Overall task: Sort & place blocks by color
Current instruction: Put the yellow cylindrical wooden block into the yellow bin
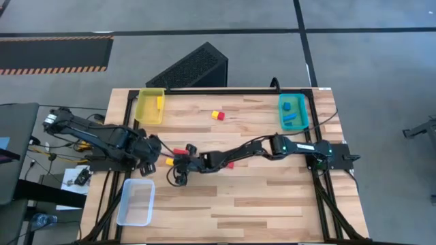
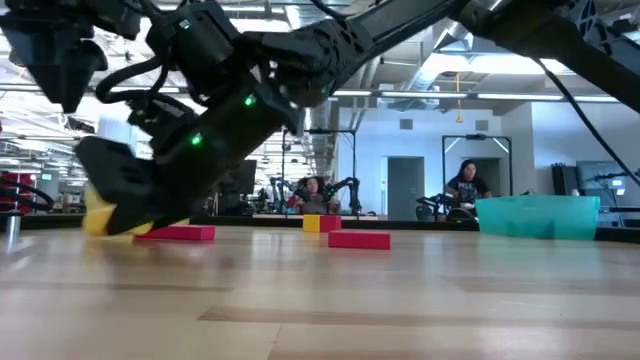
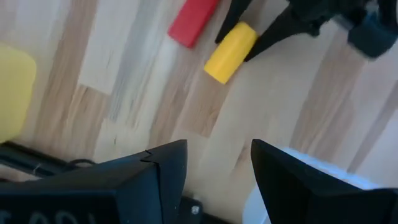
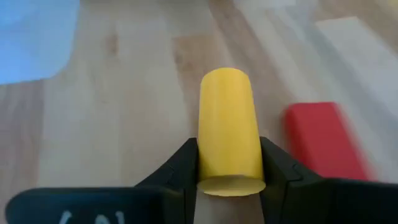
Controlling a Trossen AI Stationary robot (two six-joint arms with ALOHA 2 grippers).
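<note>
Clamped between our right pincer's fingers, the yellow cylindrical block rests on the tabletop beside a red block; our left pincer hovers released nearby.

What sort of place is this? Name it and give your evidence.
Probably a robotics lab in an open industrial hall: grey concrete floor with hazard striping, other robot arms on benches behind, and people seated at workstations under exposed ceiling ducts.

The yellow block in the low view is mostly hidden behind the right arm's jaws.
</note>
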